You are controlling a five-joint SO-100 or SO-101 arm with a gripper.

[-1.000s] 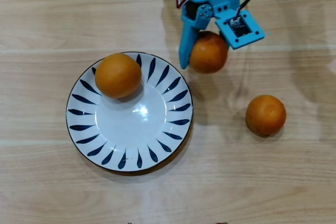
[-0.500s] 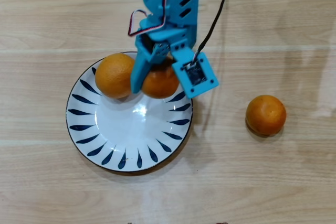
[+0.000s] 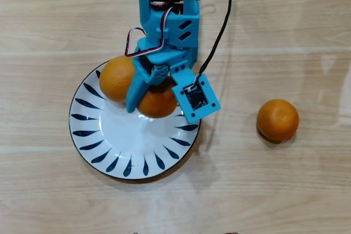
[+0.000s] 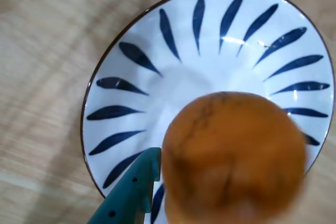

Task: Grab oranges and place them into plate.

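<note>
The blue gripper point(image 3: 156, 102) clasps a dimpled, darker held orange point(image 3: 157, 102) over the white, blue-leafed plate point(image 3: 109, 141), beside the brighter orange point(image 3: 116, 78) on its far-left rim. A third orange point(image 3: 277, 119) sits right on the pale wooden table point(image 3: 274, 190).

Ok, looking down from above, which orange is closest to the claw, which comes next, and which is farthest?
From the claw, in the overhead view:
1. The darker orange, gripped in the claw over the plate.
2. The brighter orange, on the plate's upper left part, right beside the claw.
3. The lone orange, out on the wooden table, far to the right.
</note>
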